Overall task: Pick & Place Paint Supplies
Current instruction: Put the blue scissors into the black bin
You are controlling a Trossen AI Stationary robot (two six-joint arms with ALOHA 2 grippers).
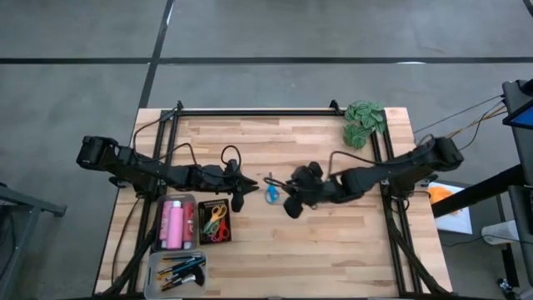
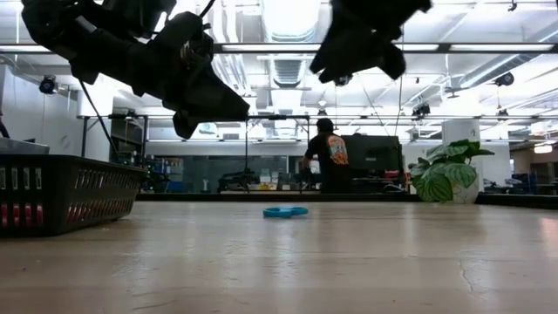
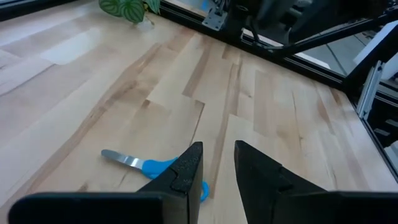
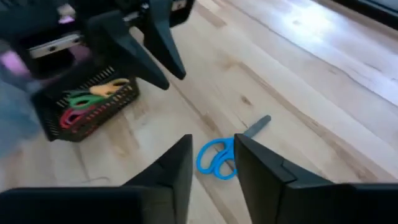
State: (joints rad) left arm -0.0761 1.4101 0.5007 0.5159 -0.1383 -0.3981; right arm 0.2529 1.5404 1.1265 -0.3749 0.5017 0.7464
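we judge it nearly done: pink bottles [image 1: 175,223] sit in their bin, brushes [image 1: 181,270] in the near tray, scissors [image 1: 216,223] in the black basket, only the blue scissors [image 1: 271,193] left mid-table between left gripper [image 1: 237,200] and right gripper [image 1: 291,208], both jaws slightly apart, empty.

Ceiling strip lights [image 2: 288,17] glared brightly overhead; both arms showed as silhouettes; the near tabletop [image 2: 279,279] was blurred.

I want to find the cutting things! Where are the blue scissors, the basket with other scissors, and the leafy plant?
blue scissors [image 4: 214,158]: right wrist view, on the handle loops.
black basket [image 4: 87,121]: right wrist view, on its mesh wall.
leafy plant [image 1: 364,121]: high view, on its leaves.
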